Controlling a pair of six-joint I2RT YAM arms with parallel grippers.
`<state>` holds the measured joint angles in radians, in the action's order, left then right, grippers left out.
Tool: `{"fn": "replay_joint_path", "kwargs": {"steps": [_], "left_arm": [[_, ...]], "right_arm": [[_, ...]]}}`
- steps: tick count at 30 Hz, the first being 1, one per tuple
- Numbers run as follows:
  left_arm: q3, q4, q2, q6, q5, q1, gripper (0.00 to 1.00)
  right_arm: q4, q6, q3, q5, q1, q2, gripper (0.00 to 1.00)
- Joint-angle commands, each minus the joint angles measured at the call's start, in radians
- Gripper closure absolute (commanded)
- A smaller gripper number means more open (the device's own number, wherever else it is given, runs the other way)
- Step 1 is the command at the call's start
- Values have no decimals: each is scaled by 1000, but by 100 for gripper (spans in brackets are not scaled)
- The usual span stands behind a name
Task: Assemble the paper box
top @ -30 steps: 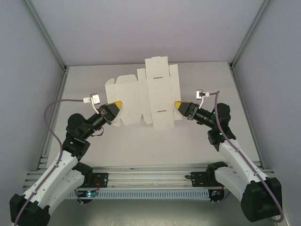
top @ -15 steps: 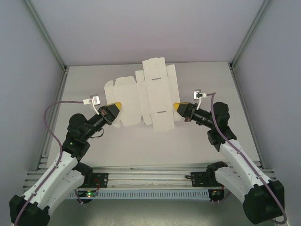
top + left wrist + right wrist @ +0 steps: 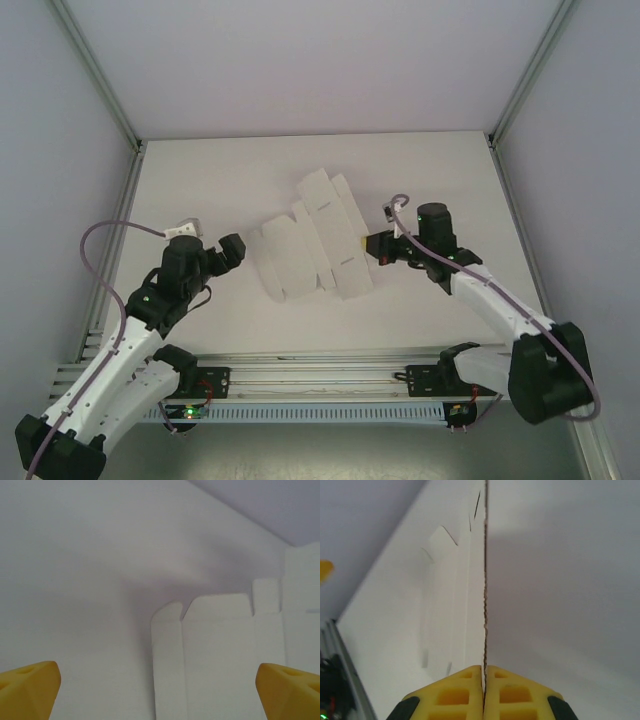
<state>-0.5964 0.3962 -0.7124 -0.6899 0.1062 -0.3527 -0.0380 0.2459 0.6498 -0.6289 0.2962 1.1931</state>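
The paper box (image 3: 315,240) is a flat white die-cut sheet with panels and flaps, lying skewed at mid-table. My right gripper (image 3: 368,243) is shut on its right edge. In the right wrist view the yellow fingers (image 3: 455,692) pinch the paper box (image 3: 450,605), which runs away edge-on from my right gripper (image 3: 484,672). My left gripper (image 3: 238,247) stands open just left of the sheet, apart from it. The left wrist view has its yellow fingertips (image 3: 27,690) far apart around my left gripper (image 3: 160,695), with the paper box (image 3: 220,655) lying ahead, untouched.
The white table (image 3: 200,180) is walled by pale panels, with aluminium posts (image 3: 110,100) at the left and right back corners. A slotted rail (image 3: 320,365) runs along the near edge between the arm bases.
My left gripper let go of the sheet's left edge, opened wide and drew back. My right gripper closed on the right edge, and the sheet has turned and shifted nearer.
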Motion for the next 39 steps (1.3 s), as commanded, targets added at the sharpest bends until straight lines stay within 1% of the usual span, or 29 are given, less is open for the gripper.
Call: {"fn": "replay_joint_path", "kwargs": {"steps": [1,4,6,9,11,15,20,24,26,30,32,34,36,38,39], "left_arm": [[-16,51,-11,37,50,-8,0],[-20,30,-33,47,30,-8,0],[-24,18,-56,53,17,-8,0],[-37,9,-93,61,-1,-8,0],[-47,4,-119,64,-12,-8,0],[-57,-8,-155,65,-17,-7,0],[-70,-20,-181,80,-22,-8,0],[-101,-72,-219,156,-118,-8,0],[-127,-101,-257,220,-163,-15,0],[-243,-74,-376,451,-200,-34,0],[-287,-80,-431,532,-168,-33,0],[-328,-60,-489,651,-228,-32,0],[-381,-2,-547,750,-300,-32,0],[-411,3,-598,795,-293,-32,0],[-431,16,-624,829,-312,-32,0]], "right_arm": [[-97,-212,82,107,42,54,100],[-93,-333,116,170,69,101,100],[-52,-430,117,212,86,119,100],[27,-625,94,279,125,140,100],[61,-728,86,345,163,156,100],[95,-822,102,468,227,194,100],[219,-947,64,609,295,227,100],[222,-1028,69,601,306,268,100],[203,-1044,88,598,308,291,100],[174,-1086,115,551,309,314,100],[145,-1110,134,519,305,321,100],[92,-1158,163,478,297,331,100],[61,-1186,183,465,294,341,100],[53,-1201,196,452,289,346,100],[48,-1205,201,436,283,347,100]]}}
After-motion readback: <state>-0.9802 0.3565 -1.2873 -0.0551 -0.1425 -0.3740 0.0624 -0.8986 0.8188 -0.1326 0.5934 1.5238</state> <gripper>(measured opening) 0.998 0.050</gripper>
